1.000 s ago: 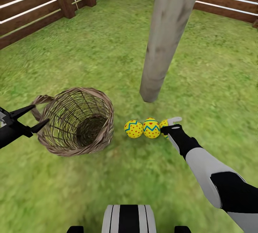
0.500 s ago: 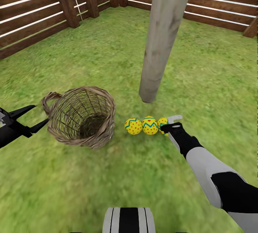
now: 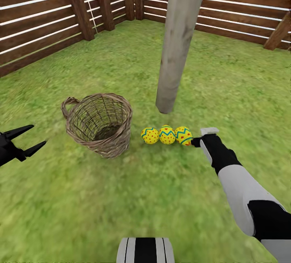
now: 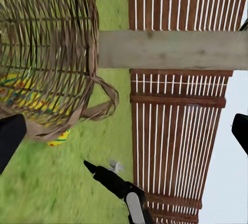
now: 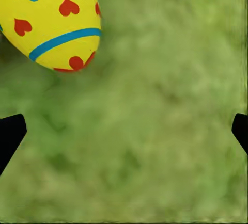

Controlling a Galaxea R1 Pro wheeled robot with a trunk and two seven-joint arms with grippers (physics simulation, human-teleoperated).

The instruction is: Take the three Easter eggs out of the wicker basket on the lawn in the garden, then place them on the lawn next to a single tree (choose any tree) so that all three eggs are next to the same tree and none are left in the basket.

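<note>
Head view: three Easter eggs [image 3: 166, 134] lie in a touching row on the lawn [image 3: 121, 198], between the wicker basket [image 3: 100, 123] and my right gripper [image 3: 202, 137], just before the tree [image 3: 178, 41] trunk. My right gripper's fingers are spread, holding nothing, just beside the nearest egg. My left gripper [image 3: 28, 137] hangs spread apart, left of the basket.

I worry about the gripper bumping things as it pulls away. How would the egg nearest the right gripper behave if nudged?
The nearest egg is rounded and smooth, so it would probably roll. It seems to touch the middle egg, so a push might shift the row. The grass of the lawn may slow it.
</note>
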